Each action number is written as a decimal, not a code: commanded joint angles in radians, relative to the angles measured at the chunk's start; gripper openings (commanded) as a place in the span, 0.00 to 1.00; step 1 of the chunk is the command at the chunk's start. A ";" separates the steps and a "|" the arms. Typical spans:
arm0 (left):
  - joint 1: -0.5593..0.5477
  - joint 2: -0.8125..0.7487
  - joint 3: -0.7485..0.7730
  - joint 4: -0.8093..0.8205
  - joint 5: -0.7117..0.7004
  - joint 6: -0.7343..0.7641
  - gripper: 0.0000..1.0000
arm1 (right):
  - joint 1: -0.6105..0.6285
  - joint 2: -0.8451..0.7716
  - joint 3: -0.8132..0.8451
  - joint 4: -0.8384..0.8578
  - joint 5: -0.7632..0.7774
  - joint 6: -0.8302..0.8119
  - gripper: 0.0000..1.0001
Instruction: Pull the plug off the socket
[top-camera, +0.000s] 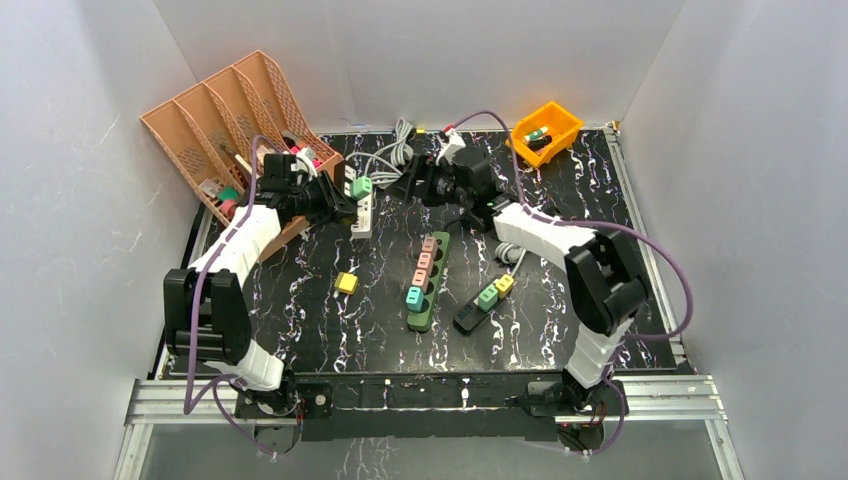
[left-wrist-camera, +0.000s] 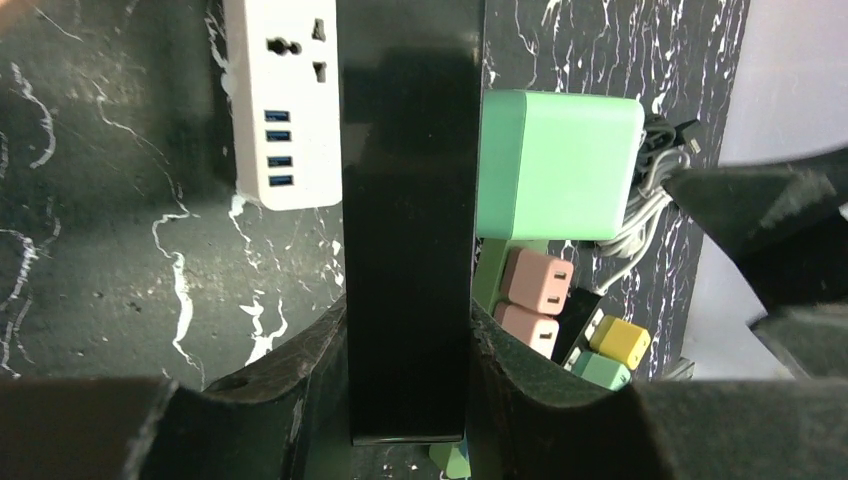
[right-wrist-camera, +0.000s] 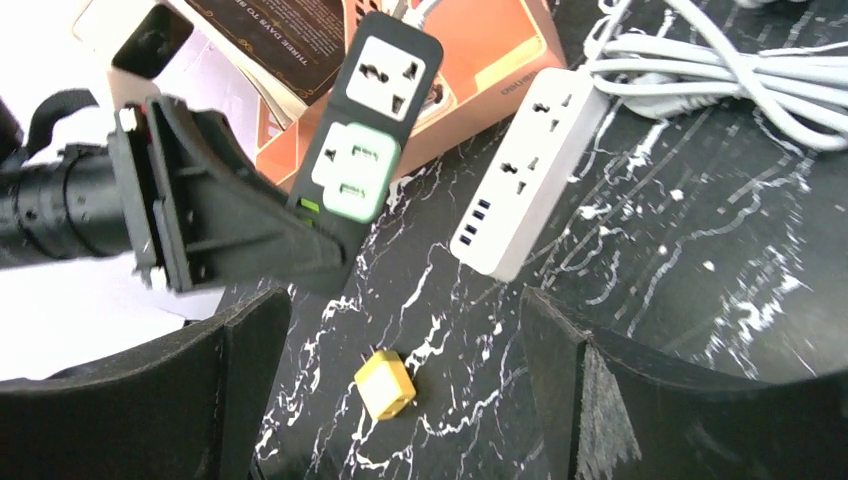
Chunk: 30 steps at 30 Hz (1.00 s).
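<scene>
green plug (right-wrist-camera: 350, 170) is seen seated in a socket of the black power strip (right-wrist-camera: 392, 70), so the pull is judged as not yet done. the strip appears to be raised off the desk (top-camera: 330, 340) over its far left part, and the left hand (top-camera: 338, 203) is pinched shut on its lower end. in the left wrist view the plug is seen standing out from the strip's face, just past the fingers. the right hand (right-wrist-camera: 400, 310) is spread wide and nothing is held in it. it hangs near the strip, with the plug in its view but not between its fingers. what is judged to be left: the right hand is to be brought around the plug and closed on it, and the plug is to be drawn straight out while the strip is braced by the left hand.

the desk is covered in black with white marble veins. a white power strip (right-wrist-camera: 520, 190) is laid just beside the held strip, and a loose yellow plug (right-wrist-camera: 385, 385) lies nearer. a green power strip (top-camera: 428, 285) loaded with pink and teal plugs is placed near the middle, with a small black strip (top-camera: 478, 308) carrying two plugs to its right. grey cables (right-wrist-camera: 740, 70) are bundled at the far edge. an orange file rack (top-camera: 215, 120) is set at the far left and an orange bin (top-camera: 547, 125) at the far right. the desk is enclosed on three sides by plain white walls (top-camera: 400, 50).
</scene>
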 joint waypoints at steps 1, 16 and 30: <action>-0.044 -0.103 -0.038 0.080 0.032 -0.022 0.00 | 0.016 0.104 0.121 0.019 -0.096 -0.010 0.91; -0.153 -0.031 -0.013 0.083 0.002 0.001 0.00 | 0.016 0.222 0.197 0.137 -0.176 0.070 0.85; -0.171 0.001 -0.009 0.090 -0.018 -0.011 0.00 | 0.013 0.200 0.184 0.178 -0.183 0.074 0.53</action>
